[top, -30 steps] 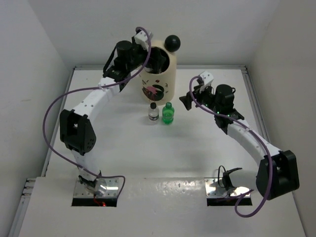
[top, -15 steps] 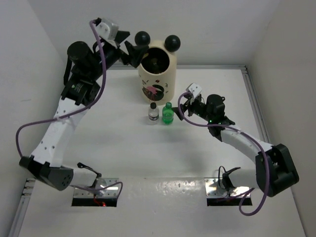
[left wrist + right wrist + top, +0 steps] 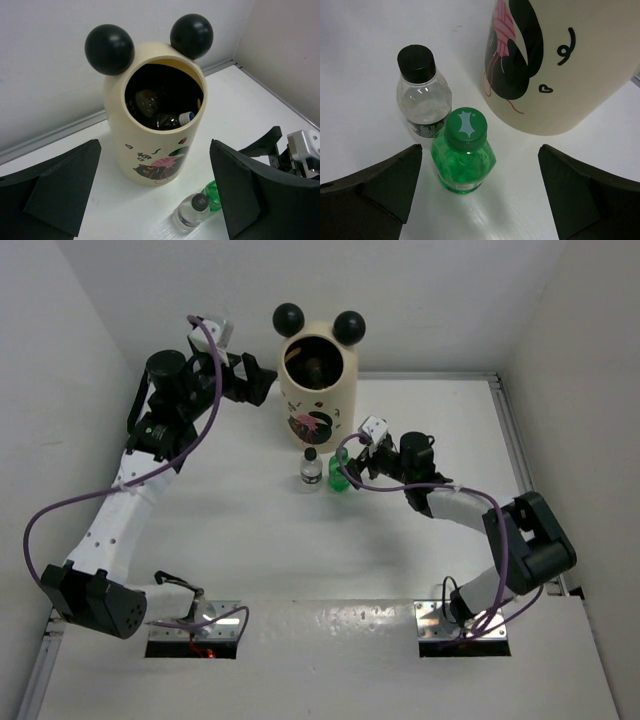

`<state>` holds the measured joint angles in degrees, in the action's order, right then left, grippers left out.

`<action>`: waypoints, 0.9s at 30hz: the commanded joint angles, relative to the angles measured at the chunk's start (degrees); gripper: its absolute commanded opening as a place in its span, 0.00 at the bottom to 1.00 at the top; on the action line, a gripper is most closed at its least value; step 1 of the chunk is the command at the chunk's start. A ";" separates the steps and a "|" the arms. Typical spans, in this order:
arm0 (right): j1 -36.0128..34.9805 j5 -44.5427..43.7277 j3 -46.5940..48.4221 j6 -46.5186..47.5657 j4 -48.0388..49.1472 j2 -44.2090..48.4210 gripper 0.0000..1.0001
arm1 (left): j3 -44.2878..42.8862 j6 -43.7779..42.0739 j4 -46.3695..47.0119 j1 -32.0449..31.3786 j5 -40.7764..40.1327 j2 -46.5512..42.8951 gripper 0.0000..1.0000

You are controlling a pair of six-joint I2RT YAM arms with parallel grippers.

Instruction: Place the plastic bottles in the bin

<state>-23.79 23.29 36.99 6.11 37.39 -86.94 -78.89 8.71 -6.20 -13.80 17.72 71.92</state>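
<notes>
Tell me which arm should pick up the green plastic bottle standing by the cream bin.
Right. The right gripper, open, faces the green plastic bottle, framed between its fingers. The left gripper, also open, is up beside the cream cylindrical bin, farther away.

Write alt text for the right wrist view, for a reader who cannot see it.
A small green plastic bottle stands upright on the white table, framed by the open right end effector, untouched. Beside it stand a small clear plastic bottle with a black cap and the cream-coloured cylindrical bin.
</notes>
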 commanded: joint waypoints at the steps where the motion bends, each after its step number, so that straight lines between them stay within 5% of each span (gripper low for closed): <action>1: -0.38 2.72 3.87 1.01 4.62 -1.74 0.98 | -1.26 0.78 0.92 1.23 0.30 -1.70 0.98; 12: -1.26 6.07 6.25 0.13 9.11 -6.23 0.83 | 0.32 2.45 0.92 3.52 1.88 -0.03 0.98; 27: -1.34 7.39 5.29 3.20 7.62 -3.69 0.13 | 1.37 3.50 0.92 5.72 3.55 0.50 0.98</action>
<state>-24.64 28.97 42.26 7.07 42.87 -94.54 -77.67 11.05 -6.87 -9.10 20.23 72.64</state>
